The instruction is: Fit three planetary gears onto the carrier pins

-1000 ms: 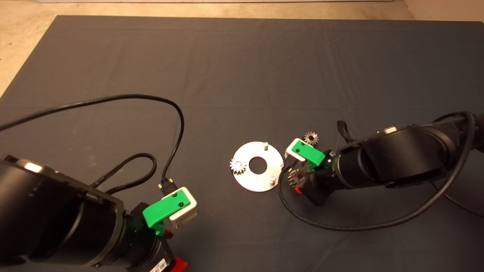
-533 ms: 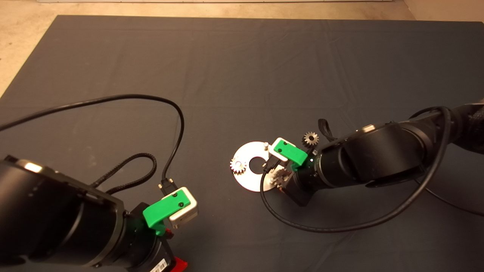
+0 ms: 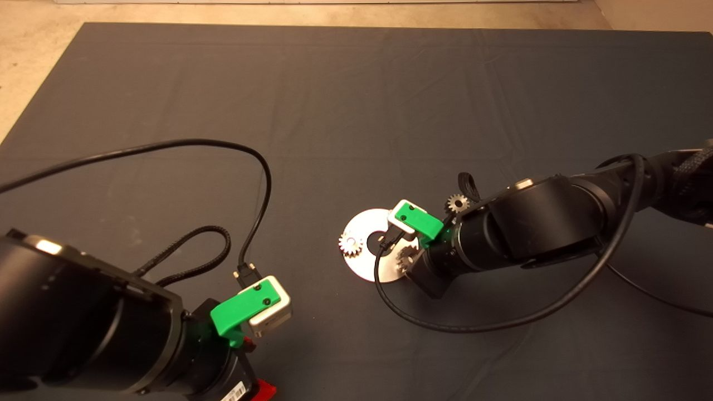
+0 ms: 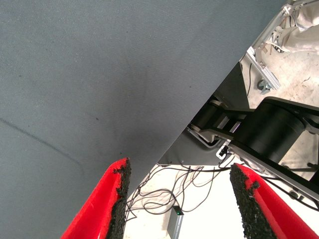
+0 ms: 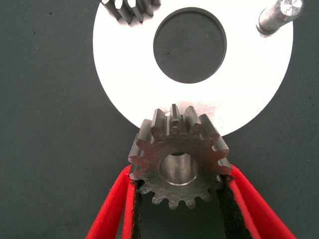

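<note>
The right gripper (image 5: 179,199), closed on a dark planetary gear (image 5: 178,163) pinched between its two black pads, holds the gear above the near edge of the shiny carrier disc (image 5: 124,64); two bare pins stand on the disc. A second gear (image 3: 350,244) sits at the disc's left edge, apparently on a pin, and a third (image 3: 457,203) lies on the mat (image 3: 356,100) beside the right arm. The left gripper (image 4: 179,199) waits at the lower left, fingers partly open and empty.
</note>
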### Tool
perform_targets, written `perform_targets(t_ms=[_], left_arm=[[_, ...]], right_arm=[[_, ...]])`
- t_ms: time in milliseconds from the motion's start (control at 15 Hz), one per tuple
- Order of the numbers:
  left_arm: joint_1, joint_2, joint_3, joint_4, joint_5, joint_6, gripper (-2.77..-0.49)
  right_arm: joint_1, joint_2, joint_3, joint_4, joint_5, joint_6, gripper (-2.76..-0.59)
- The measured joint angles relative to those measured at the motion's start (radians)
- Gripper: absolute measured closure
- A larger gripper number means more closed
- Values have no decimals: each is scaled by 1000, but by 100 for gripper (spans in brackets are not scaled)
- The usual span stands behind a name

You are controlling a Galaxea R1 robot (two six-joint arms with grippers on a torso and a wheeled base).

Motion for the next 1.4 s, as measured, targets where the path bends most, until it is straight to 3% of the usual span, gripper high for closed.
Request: perform_targets(t_ms=[1400], left_arm=[[0,-16,0,0,-16,0,-133]], right_arm=[[-7,27,-51,3,0,-11,-89]])
